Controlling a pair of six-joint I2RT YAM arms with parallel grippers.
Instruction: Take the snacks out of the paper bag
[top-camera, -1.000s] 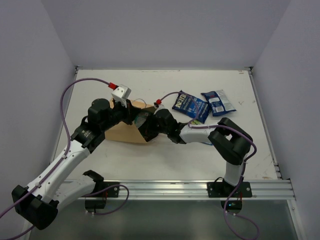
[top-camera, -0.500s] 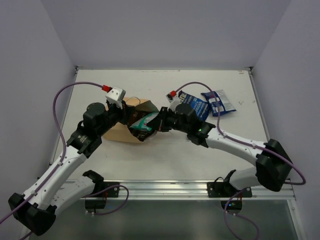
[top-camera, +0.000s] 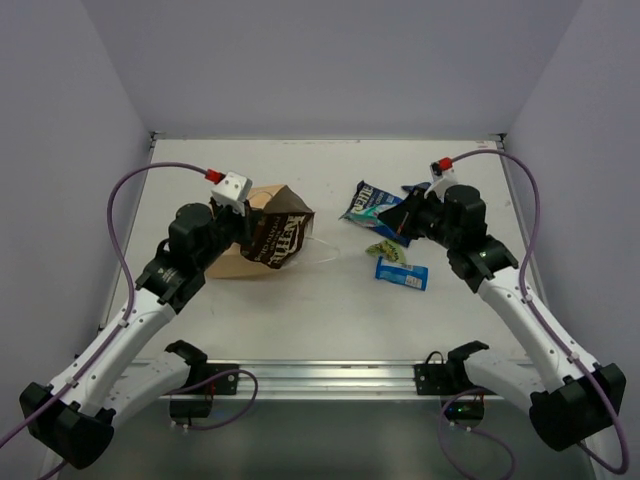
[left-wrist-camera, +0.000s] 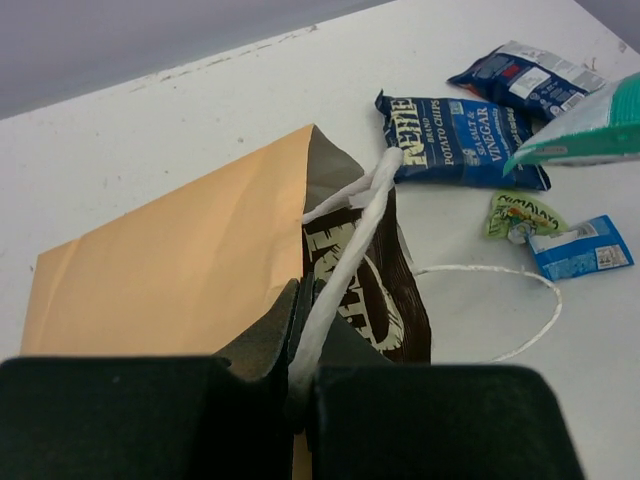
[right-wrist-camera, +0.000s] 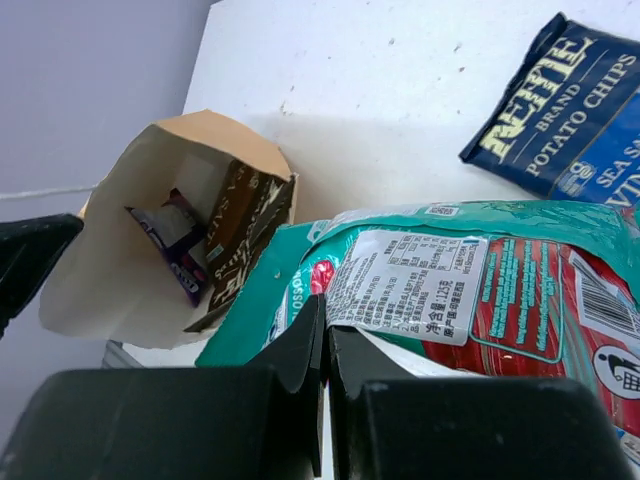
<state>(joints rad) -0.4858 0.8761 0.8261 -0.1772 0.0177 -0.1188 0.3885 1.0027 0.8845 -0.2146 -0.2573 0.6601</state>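
The tan paper bag (top-camera: 232, 258) lies on its side at the left, its mouth facing right. My left gripper (top-camera: 243, 222) is shut on its white string handle (left-wrist-camera: 352, 240) and rim. A brown chip bag (top-camera: 281, 238) sticks out of the mouth, and a pink-purple candy pack (right-wrist-camera: 176, 240) lies inside beside it. My right gripper (top-camera: 405, 226) is shut on the teal-white packet (top-camera: 368, 198) and holds it above the table, right of the bag. Under it lie the dark blue chip bag (left-wrist-camera: 455, 140) and the blue-white packet (left-wrist-camera: 530, 73). A small blue bar (top-camera: 402, 273) lies nearer the front.
A small green packet (top-camera: 388, 250) lies next to the blue bar. The bag's second string handle (left-wrist-camera: 500, 300) loops loose on the table. Grey walls close in the back and both sides. A metal rail runs along the near edge.
My right gripper has come out of the bag's mouth and moved right with the teal-white packet in it. The brown chip bag now shows at the mouth. The left gripper still holds the bag.
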